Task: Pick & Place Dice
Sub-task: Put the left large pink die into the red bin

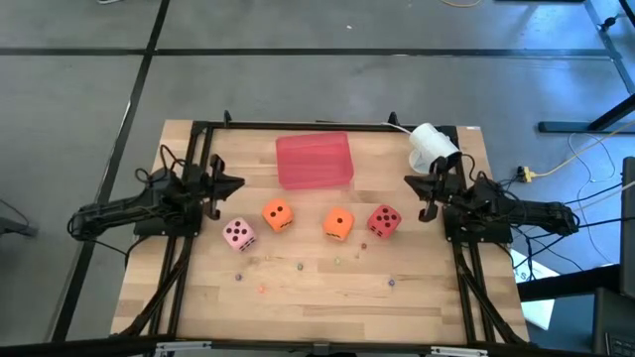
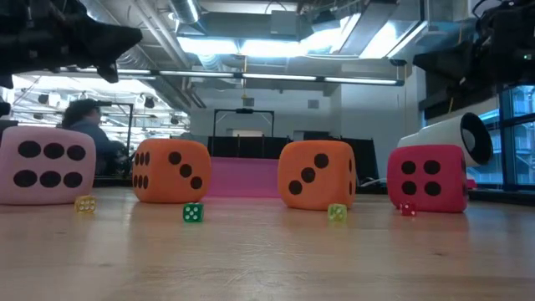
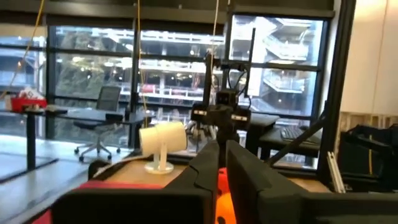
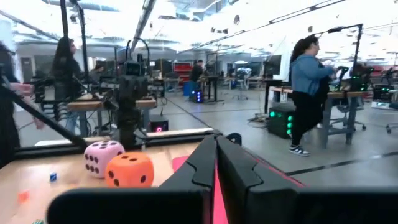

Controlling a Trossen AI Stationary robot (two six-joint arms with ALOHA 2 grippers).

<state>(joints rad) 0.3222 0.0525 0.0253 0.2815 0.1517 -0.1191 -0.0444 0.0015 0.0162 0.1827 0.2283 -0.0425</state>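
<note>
Four big dice rest flat on the wooden table in a loose row: pink (image 1: pixel 238 234) (image 2: pixel 46 165), orange (image 1: pixel 278 214) (image 2: pixel 171 170), a second orange (image 1: pixel 338 223) (image 2: pixel 318 173) and red (image 1: pixel 384 221) (image 2: pixel 426 177). My left gripper (image 1: pixel 235 183) (image 3: pixel 222 144) hovers shut at the table's left side, beyond the pink die and pointing right. My right gripper (image 1: pixel 412 181) (image 4: pixel 216 140) hovers shut at the right side, beyond the red die and pointing left. The right wrist view shows the pink die (image 4: pixel 102 157) and an orange die (image 4: pixel 129 169). Neither gripper touches anything.
A flat red tray (image 1: pixel 314 161) (image 2: pixel 242 177) lies toward the far edge, behind the dice. A white cylindrical device on a stand (image 1: pixel 433 145) (image 3: pixel 163 140) sits at the far right corner. Tiny coloured dice (image 2: pixel 193 212) are scattered in front of the big dice. People are in the room behind.
</note>
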